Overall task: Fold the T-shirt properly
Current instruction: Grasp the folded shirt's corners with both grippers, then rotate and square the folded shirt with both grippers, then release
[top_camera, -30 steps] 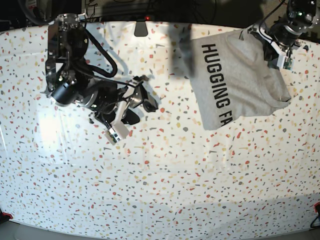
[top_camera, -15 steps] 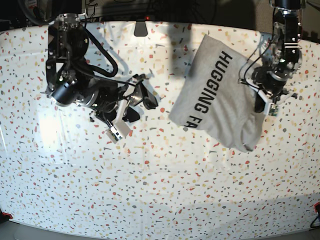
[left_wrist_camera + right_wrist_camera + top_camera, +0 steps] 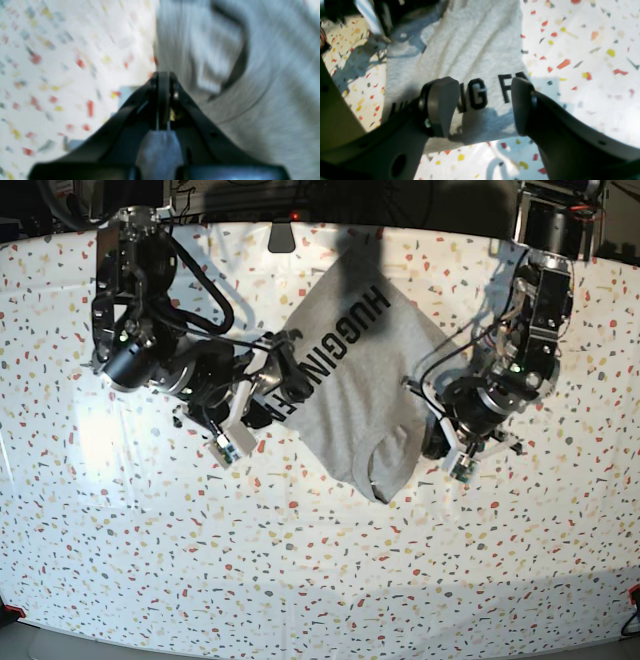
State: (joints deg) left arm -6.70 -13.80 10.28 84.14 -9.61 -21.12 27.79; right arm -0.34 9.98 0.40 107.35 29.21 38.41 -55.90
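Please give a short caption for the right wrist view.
Open right gripper poised over the lettered edge of the grey T-shirt on the speckled table.

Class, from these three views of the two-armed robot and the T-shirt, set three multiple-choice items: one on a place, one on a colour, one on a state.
1. Where do the right gripper's fingertips stand?
A. over the shirt's printed lettering
B. over bare table far from the shirt
C. inside the neck opening

2. What colour is the lettering on the T-shirt?
A. red
B. black
C. white

3. How do the left gripper's jaws stand?
A. wide open
C. shut together
B. out of sight

Answers: 1 A, the right gripper frames the letters on the T-shirt in the right wrist view. 2 B, the block letters are black on grey cloth. 3 C, the left gripper shows its two jaws pressed together in the left wrist view.
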